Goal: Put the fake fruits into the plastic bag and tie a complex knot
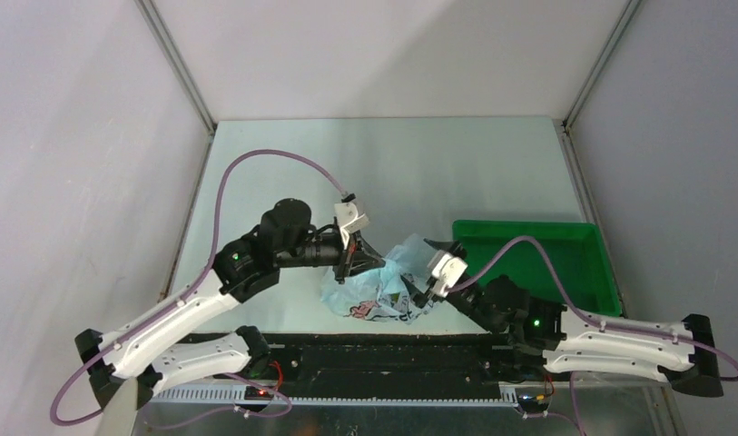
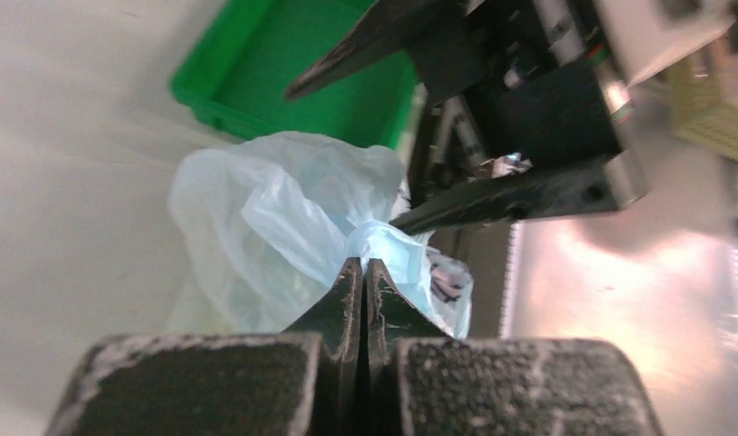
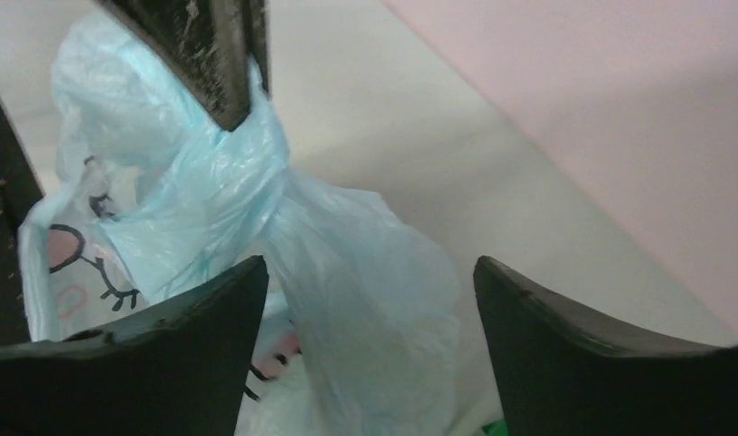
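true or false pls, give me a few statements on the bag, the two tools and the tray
1. The left tool is shut on a gathered twist of the plastic bag. True.
2. The right tool is clamped shut on the bag. False: its jaws stand open, with bag plastic between them, not pinched.
3. The green tray sits on the right arm's side of the bag. True.
4. The bag is plain, with no print. False: a pink and dark printed mark shows on it.
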